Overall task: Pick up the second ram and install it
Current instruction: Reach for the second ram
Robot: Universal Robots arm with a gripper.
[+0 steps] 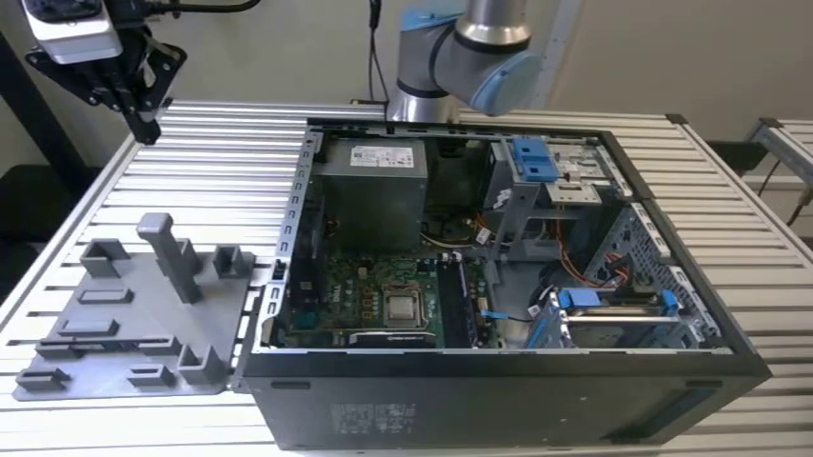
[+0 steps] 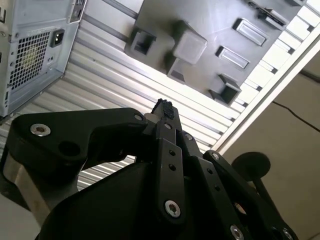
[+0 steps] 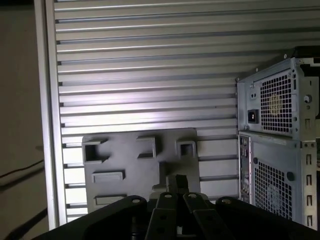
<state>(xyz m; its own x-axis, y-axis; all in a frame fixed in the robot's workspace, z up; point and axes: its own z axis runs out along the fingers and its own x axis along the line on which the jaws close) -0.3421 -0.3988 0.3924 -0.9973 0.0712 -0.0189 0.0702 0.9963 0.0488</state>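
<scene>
The black end effector (image 1: 144, 129) hangs over the ribbed aluminium tabletop (image 1: 216, 162), at ten o'clock from the open black computer case (image 1: 508, 405). Its fingers are pinched together on nothing (both wrist views agree). Where the second ram lies I cannot tell. The pockets of the grey plastic parts holder (image 1: 128, 307), at nine o'clock from the case, look bare. The stick may already sit in the dark memory slots (image 1: 458, 307) at three o'clock from the silver processor (image 1: 403, 307), but these are too dim to judge.
</scene>
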